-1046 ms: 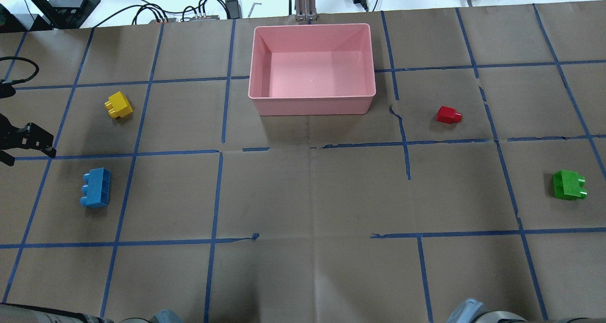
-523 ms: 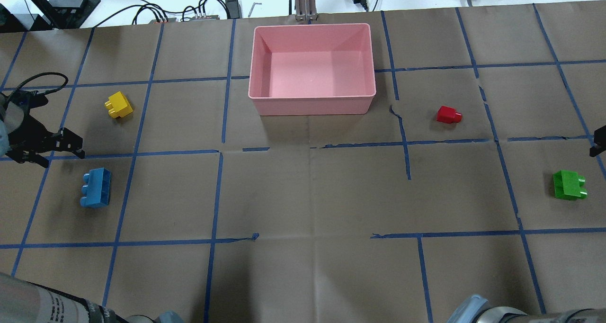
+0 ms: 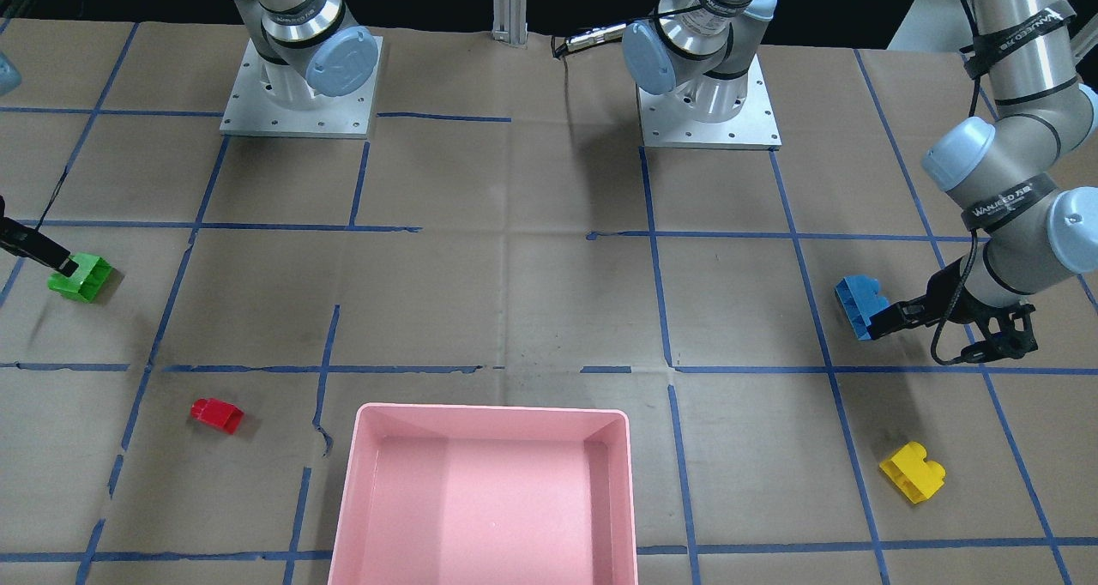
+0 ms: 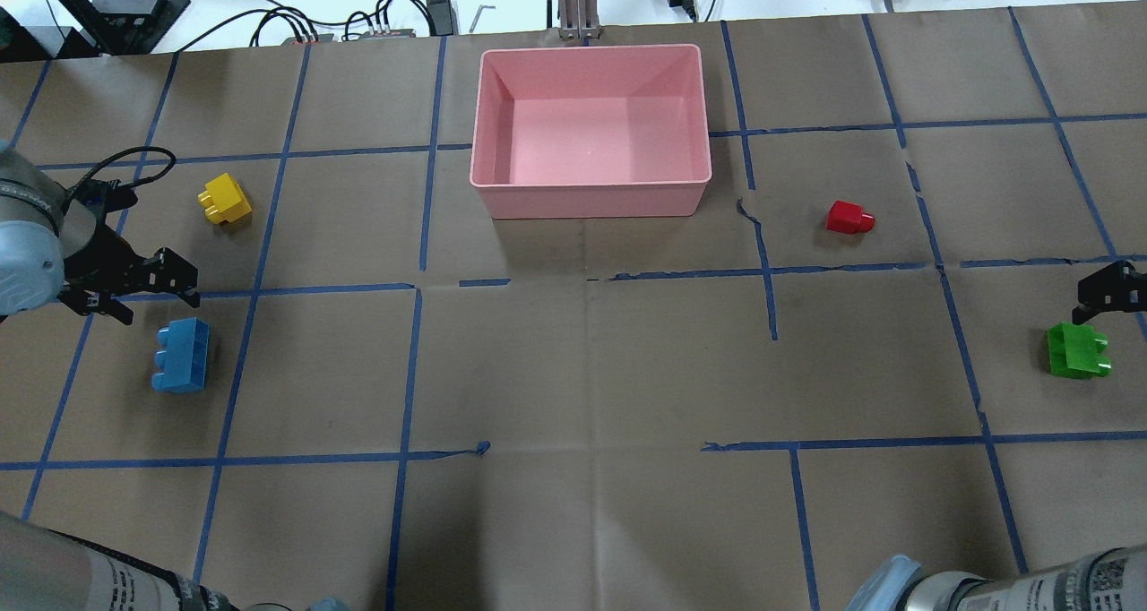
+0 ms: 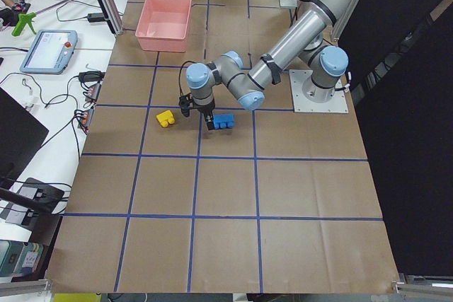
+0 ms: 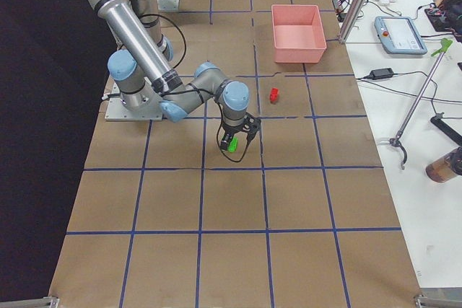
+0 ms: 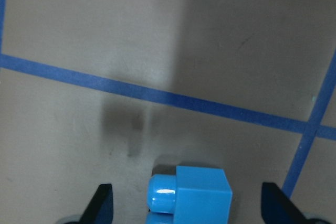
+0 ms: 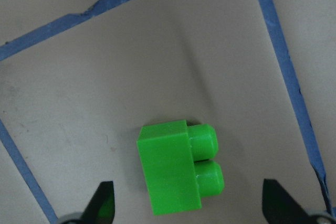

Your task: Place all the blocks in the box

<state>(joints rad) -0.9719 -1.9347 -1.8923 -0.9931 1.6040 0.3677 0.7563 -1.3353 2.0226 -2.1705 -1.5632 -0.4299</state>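
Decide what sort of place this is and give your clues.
Probably a robotics lab test bench: two robot arms bolted to a paper-covered table, a blue tape grid marked on it, and a teach pendant and cables along its edge.

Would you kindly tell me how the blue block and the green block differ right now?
The blue block shows three studs, the green block two. Blue lies on the robot's left side, green far on its right. Both lie on their sides on the table, outside the pink box.
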